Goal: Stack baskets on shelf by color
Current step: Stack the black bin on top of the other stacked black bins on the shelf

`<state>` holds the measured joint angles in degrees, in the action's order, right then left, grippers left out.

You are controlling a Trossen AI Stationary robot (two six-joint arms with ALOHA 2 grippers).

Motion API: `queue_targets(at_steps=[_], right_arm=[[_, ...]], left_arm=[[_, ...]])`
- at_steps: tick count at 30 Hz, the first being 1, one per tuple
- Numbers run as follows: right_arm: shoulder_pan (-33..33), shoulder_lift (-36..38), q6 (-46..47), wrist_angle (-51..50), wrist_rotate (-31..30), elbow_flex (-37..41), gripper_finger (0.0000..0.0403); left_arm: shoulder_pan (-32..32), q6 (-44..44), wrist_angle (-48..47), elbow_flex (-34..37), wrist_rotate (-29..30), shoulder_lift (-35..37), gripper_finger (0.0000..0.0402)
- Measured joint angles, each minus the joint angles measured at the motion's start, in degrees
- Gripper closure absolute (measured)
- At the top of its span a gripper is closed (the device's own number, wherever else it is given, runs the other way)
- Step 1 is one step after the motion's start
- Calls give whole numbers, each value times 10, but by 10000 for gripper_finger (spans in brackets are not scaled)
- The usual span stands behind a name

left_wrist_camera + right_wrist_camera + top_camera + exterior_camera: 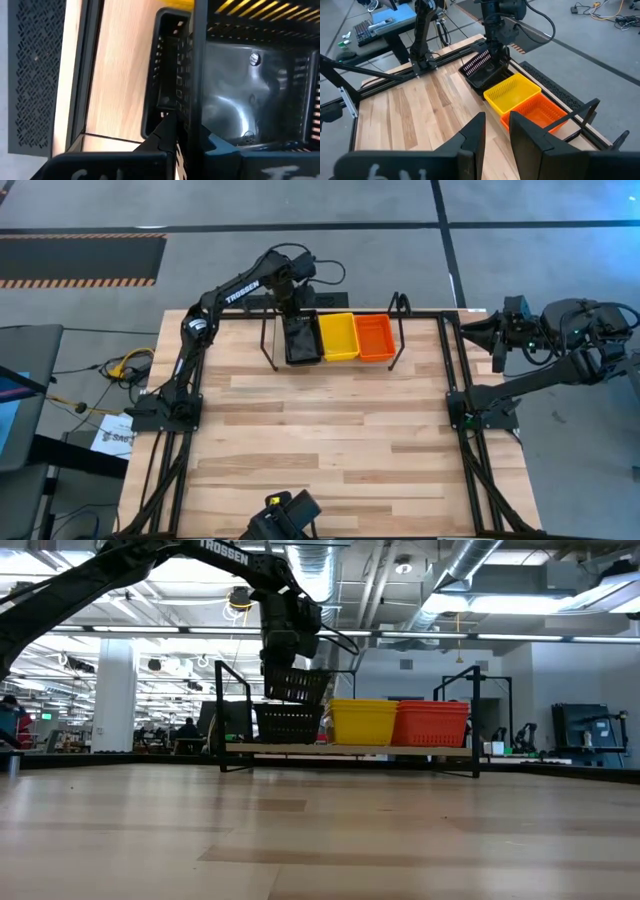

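Left gripper [290,668] clenched on the slotted wall of a tilted black mesh basket [297,686] above the black stack [288,723] on the rod shelf [268,340]; right gripper [495,131], fingers apart, holds nothing over the wooden table's [330,440] right margin.

The table [330,430] is pale wood in long planks, smooth with a soft sheen in the low view. The black basket [250,100] is glossy plastic, its floor throwing bright reflections, its walls slotted mesh. The yellow baskets [512,92] and red baskets [537,111] look like the same moulded plastic, less shiny. The shelf [478,720] is thin black metal rod, matt. The arms' casings are dark and matt.
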<state>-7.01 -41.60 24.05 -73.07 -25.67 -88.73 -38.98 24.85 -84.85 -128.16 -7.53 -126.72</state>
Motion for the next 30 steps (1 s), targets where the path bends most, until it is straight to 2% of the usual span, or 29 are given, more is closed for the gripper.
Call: queue_targets(at_steps=[17,30], right_arm=[[0,0,0,0,0,0,297],[0,0,0,0,1,0,297]], left_arm=[[-1,1,8,3,-2,1,401],[-1,10,22,94,8,2,401]])
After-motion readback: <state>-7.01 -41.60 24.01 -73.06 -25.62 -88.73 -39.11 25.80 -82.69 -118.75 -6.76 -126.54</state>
